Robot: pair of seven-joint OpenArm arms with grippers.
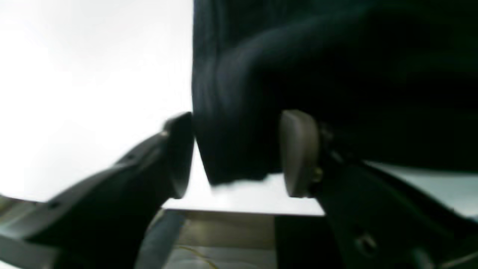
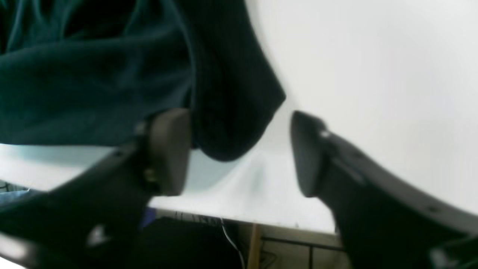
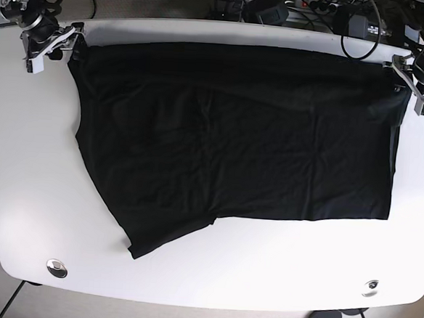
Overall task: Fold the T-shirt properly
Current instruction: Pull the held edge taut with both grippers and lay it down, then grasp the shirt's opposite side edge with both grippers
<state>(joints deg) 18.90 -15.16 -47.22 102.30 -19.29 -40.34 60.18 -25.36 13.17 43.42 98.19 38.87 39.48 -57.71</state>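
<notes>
**Both my jaws spread at the shirt's far corners**

My left gripper [image 1: 239, 153] stands with jaws apart, a dark bunched corner of the T-shirt [image 3: 235, 139] hanging between them. My right gripper [image 2: 241, 151] is likewise spread, a rounded fold of cloth beside one pad. The shirt lies black and mostly flat on the white table [image 3: 20, 189], wrinkled, its near left edge slanting to a point.

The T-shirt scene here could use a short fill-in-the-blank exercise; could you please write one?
1. The T-shirt lies spread on a table whose colour is ____.
2. The left gripper has its jaws ____, with dark cloth between them.
3. In the base view, the right gripper sits at the shirt's upper ____ corner.

Missing words: white; open; left
</notes>
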